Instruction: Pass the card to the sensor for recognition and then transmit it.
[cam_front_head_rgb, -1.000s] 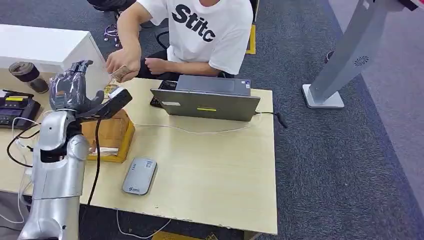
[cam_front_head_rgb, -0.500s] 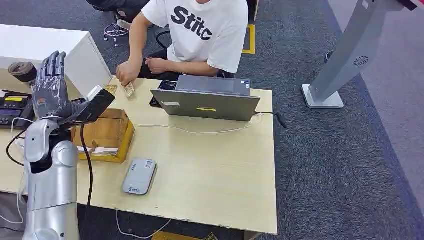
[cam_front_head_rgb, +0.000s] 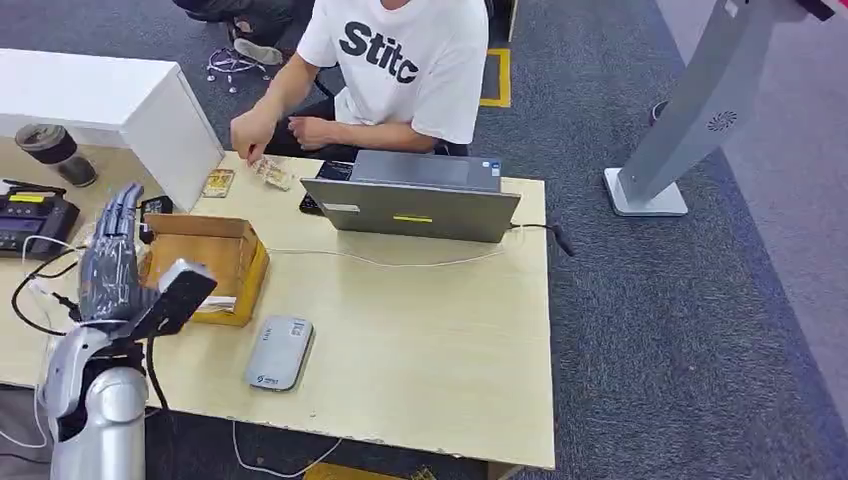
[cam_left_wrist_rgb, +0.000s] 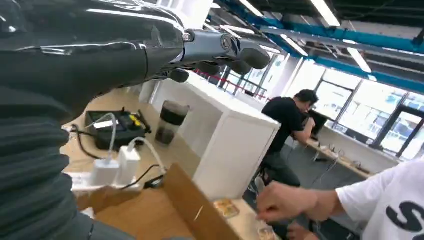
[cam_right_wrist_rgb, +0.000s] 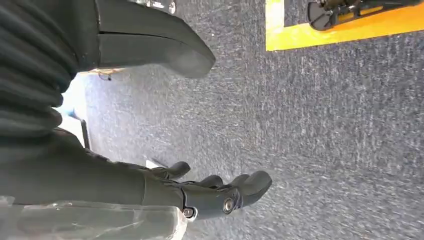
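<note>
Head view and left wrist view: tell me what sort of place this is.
Probably an open-plan office or lab. A person sits at a wooden desk behind a laptop; the floor is grey carpet; the left wrist view shows ceiling strip lights, big windows and another desk worker.

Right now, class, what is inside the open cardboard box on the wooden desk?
The open brown cardboard box shows a bare brown floor and a pale paper strip along its near edge. The robot's raised left hand covers its left end.

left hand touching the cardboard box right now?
Cannot tell. In the head view the left hand stands open beside the cardboard box and overlaps its near edge, with no contact or gap plainly shown.
</note>
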